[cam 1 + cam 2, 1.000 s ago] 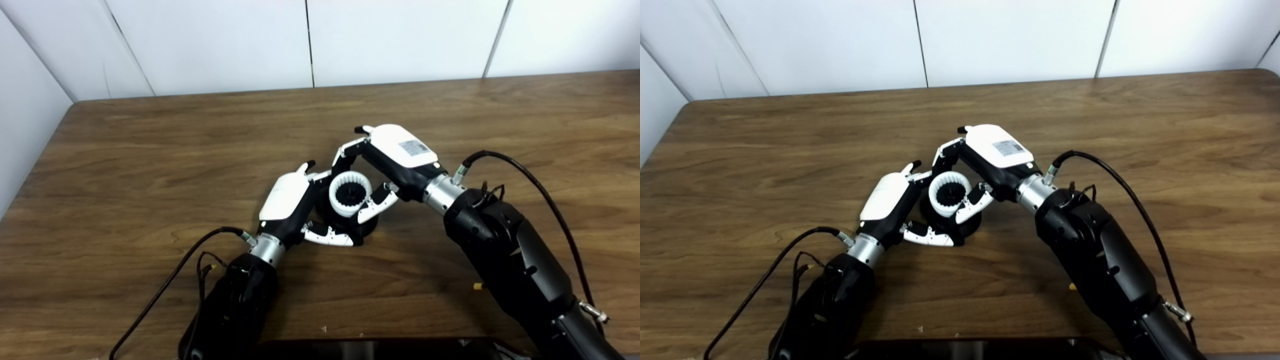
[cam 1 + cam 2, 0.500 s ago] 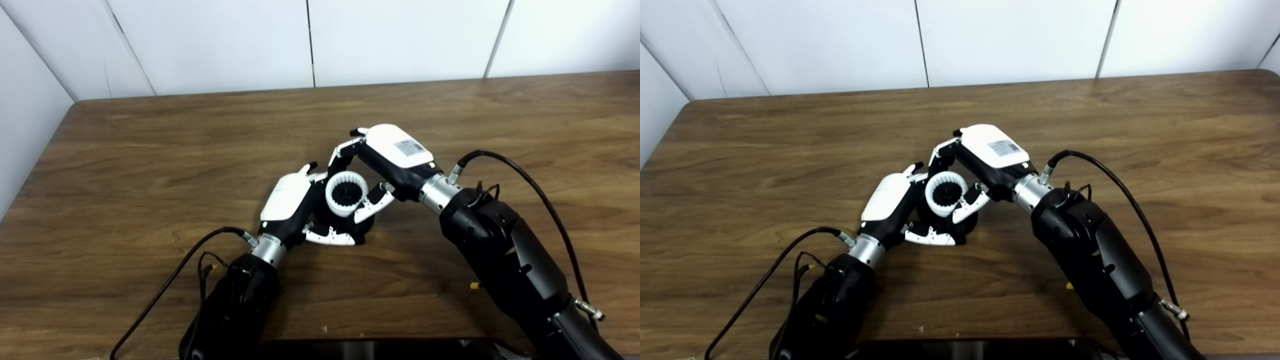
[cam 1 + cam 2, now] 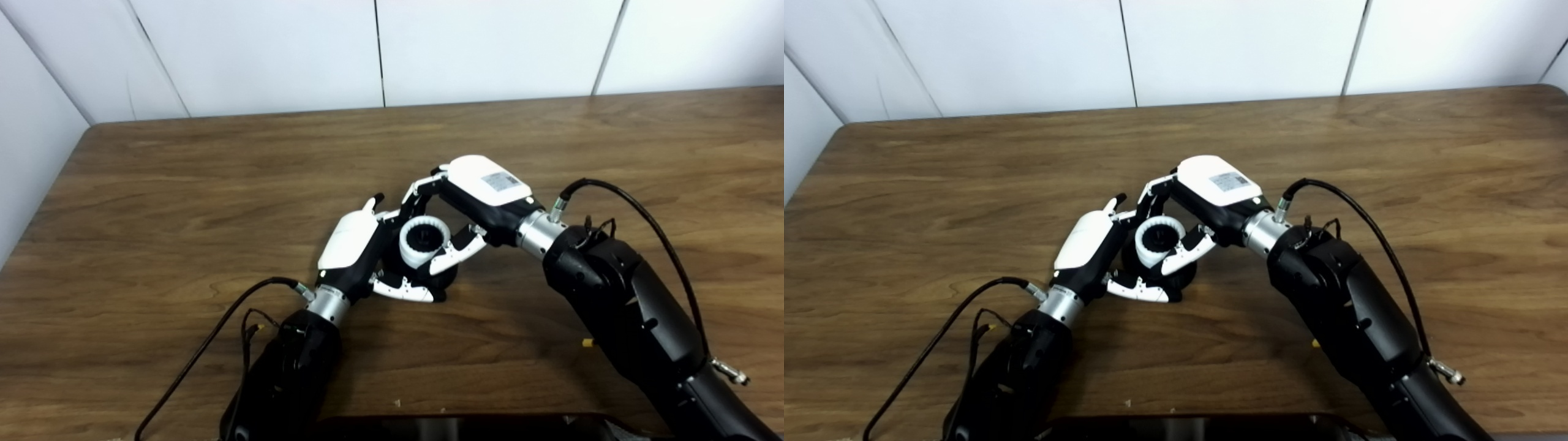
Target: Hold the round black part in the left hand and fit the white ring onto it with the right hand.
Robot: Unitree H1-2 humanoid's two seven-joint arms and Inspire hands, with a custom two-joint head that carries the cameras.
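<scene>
The round black part [image 3: 442,278] sits near the table's middle, held by my left hand [image 3: 358,248], whose fingers and thumb wrap its left and front sides. The white ring [image 3: 421,241] has ribs inside and stands on top of the black part, with a black hub showing in its centre. My right hand [image 3: 474,202] is shut on the ring, fingers at its far side and thumb at its near right. The same shows in the right eye view: the ring [image 3: 1159,238], left hand [image 3: 1090,245] and right hand [image 3: 1206,196].
The brown wooden table [image 3: 184,202] reaches back to a white panelled wall. Black cables loop from both forearms [image 3: 637,214]. A dark object's edge [image 3: 465,425] lies along the bottom of the picture.
My right hand has pushed the white ring a little left on the black part. The ring now sits at a different tilt and shows more of its side. My left hand has kept still.
</scene>
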